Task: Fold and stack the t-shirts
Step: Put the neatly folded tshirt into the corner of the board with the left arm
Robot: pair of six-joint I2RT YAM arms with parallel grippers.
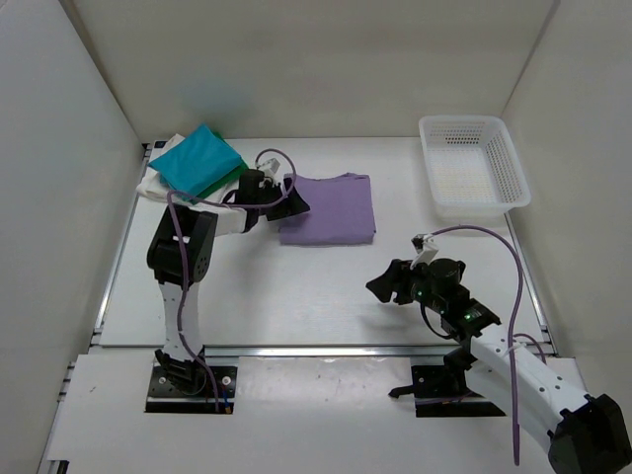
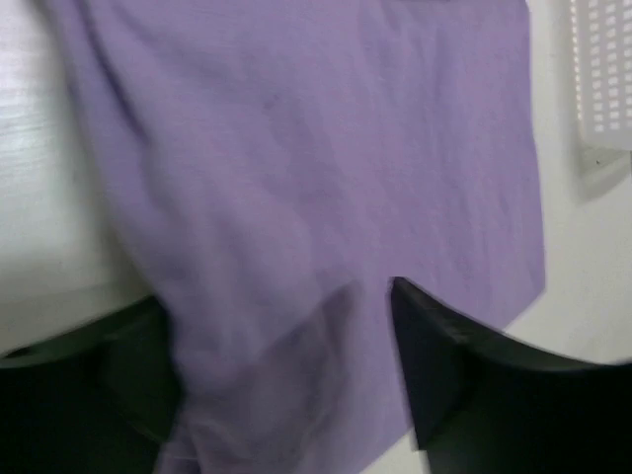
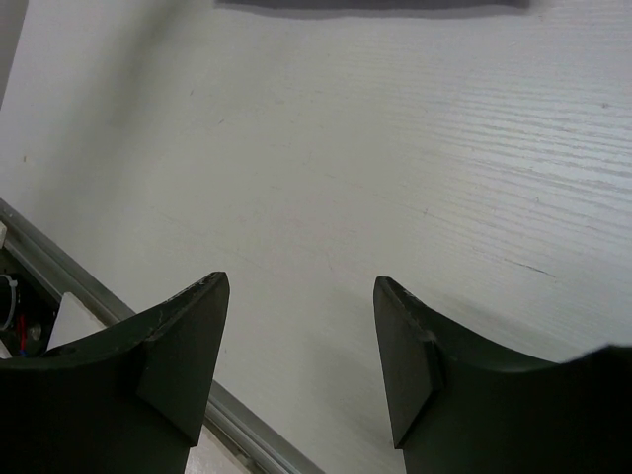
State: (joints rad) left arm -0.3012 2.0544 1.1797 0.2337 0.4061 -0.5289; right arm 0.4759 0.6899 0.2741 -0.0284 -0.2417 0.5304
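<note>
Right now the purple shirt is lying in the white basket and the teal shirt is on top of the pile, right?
No. The purple shirt lies flat on the table, apart from the white basket, as the top external view shows. The teal shirt is on top of the pile.

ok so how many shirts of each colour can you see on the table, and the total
purple shirt: 1
teal shirt: 1
dark green shirt: 1
white shirt: 1
total: 4
</note>
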